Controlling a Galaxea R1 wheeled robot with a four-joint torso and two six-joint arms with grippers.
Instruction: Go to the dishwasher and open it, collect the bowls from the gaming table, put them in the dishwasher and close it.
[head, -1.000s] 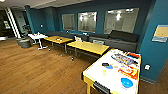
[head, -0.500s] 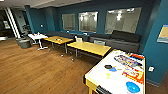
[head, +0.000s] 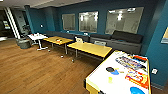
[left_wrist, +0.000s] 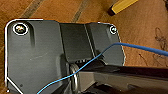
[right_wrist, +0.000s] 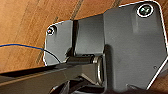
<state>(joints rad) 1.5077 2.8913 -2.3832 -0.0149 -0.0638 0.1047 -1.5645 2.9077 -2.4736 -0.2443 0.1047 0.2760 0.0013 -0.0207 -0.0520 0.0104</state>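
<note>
**A:** Nearest item?

**B:** The gaming table (head: 100, 81) — white top, yellow edge, at the lower right of the head view. On it: colourful game boards (head: 130, 62), a dark round object (head: 109, 69), a blue round thing (head: 137, 90) at the near end.

**A:** Next?

**B:** Wooden floor (head: 37, 67), open across the left. Then two yellow tables (head: 90, 48), one behind the other, and a small white table (head: 37, 37) further left.

**A:** Far side?

**B:** Dark bench seating (head: 120, 40) along a blue wall (head: 155, 50), with three glass panes (head: 88, 22) above.

**A:** Grippers?

**B:** Cannot tell — each wrist view gives the robot's dark plate over floorboards; whether fingers are apart or together is not visible. A yellow corner (left_wrist: 121, 6) lies beyond the left wrist.
</note>
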